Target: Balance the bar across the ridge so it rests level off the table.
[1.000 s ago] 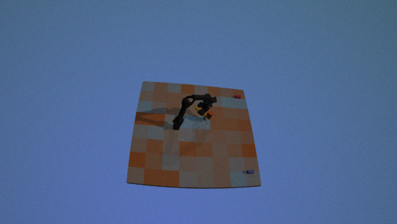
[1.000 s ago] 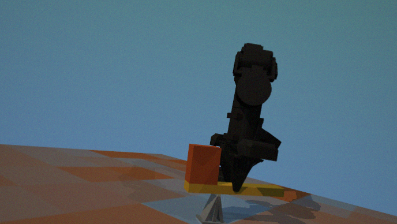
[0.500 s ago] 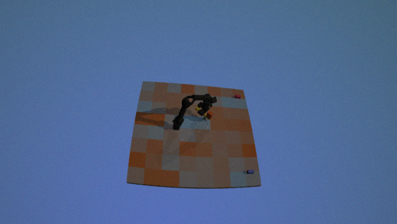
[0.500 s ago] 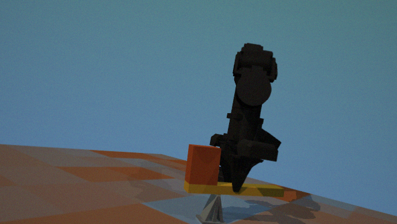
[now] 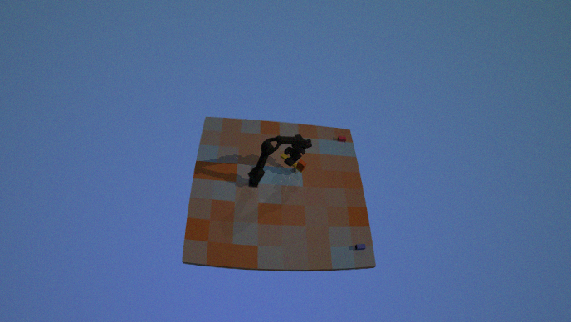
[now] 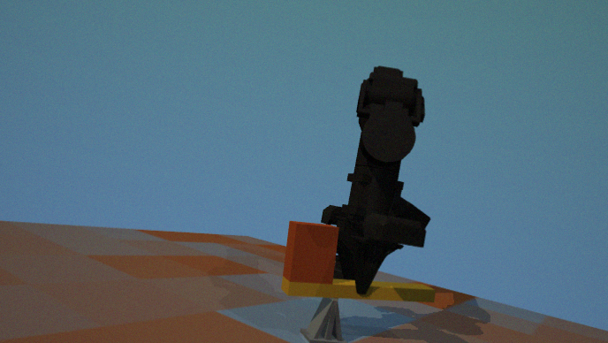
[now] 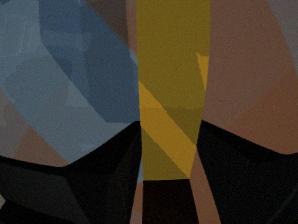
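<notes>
The yellow bar (image 5: pixel 284 156) (image 6: pixel 318 290) (image 7: pixel 172 65) is off the table and looks nearly level, with an orange block (image 5: pixel 301 165) (image 6: pixel 310 253) on one end. My gripper (image 6: pixel 362 289) (image 7: pixel 168 127) is shut on the bar, with a finger on each side, between the block and the bar's far end. The grey ridge (image 6: pixel 326 323) stands under the bar, between the block and my fingers in the exterior view. Its top is at or just below the bar's underside; I cannot tell whether they touch.
A small red block (image 5: pixel 342 139) lies near the back right corner of the checkered table (image 5: pixel 270 236). A small blue block (image 5: pixel 360 246) lies near the front right corner. Arm shadows fall across the table's left side.
</notes>
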Tool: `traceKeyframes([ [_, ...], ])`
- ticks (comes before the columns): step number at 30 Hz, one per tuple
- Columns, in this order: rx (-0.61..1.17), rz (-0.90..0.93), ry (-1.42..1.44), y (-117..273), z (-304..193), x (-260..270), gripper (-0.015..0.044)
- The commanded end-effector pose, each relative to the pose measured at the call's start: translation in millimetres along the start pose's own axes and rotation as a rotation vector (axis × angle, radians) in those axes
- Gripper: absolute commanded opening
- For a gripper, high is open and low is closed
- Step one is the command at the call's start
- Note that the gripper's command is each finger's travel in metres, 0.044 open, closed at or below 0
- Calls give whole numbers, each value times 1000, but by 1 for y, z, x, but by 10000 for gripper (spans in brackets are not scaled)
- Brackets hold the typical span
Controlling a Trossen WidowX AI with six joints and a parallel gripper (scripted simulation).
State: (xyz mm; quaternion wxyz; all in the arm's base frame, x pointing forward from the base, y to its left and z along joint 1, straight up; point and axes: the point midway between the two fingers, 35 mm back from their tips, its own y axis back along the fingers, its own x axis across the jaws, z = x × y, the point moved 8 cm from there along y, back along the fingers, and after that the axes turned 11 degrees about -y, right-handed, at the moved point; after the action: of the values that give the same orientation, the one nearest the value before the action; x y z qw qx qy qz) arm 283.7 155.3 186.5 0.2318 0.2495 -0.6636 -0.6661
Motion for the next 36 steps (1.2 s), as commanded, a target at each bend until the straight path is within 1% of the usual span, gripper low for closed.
traceKeyframes([
  [1, 0, -4, 3, 0, 0, 0, 0],
  [36, 0, -3, 3, -3, 0, 0, 0],
])
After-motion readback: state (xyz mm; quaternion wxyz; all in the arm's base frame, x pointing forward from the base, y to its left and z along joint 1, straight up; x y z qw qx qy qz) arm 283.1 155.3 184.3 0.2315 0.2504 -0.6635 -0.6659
